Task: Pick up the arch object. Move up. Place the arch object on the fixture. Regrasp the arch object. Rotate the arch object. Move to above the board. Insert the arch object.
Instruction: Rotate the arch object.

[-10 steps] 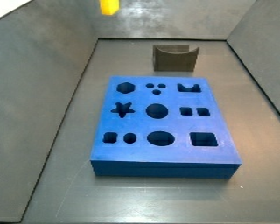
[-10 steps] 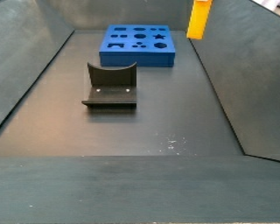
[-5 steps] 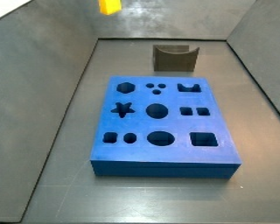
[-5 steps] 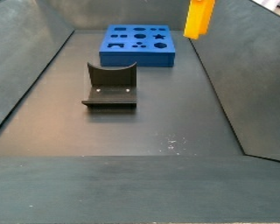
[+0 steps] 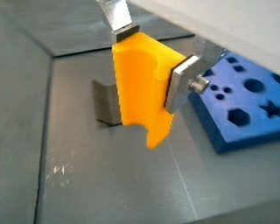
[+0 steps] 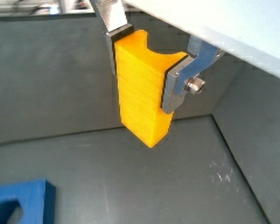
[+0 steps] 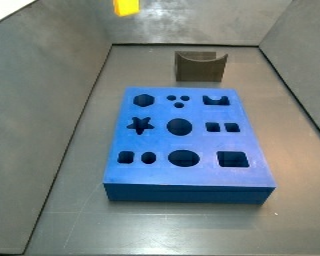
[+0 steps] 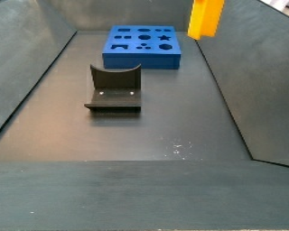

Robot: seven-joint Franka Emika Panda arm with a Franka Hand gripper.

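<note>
In both wrist views the bright yellow-orange arch object point(image 5: 143, 96) point(image 6: 143, 92) hangs in the air, held upright with its notch up by the gripper's two silver fingers. My gripper point(image 5: 152, 61) point(image 6: 149, 59) is shut on it. Both side views show only the arch object's lower part point(image 7: 125, 7) point(image 8: 205, 16) at the top edge, high above the floor, with the gripper itself out of frame. The dark fixture point(image 7: 199, 66) point(image 8: 113, 87) point(image 5: 104, 103) stands on the floor apart from the blue board point(image 7: 183, 140) point(image 8: 144, 47) point(image 5: 241, 105). Nothing sits on the fixture.
Grey sloping walls point(image 7: 56, 110) point(image 8: 231, 99) enclose the dark floor on both sides. The board's cutouts point(image 7: 180, 127) show nothing in them. A corner of the board point(image 6: 20, 199) shows in a wrist view.
The arch object is still at the top edge of a side view and shows a wider face there. The fixture and board have not moved.
</note>
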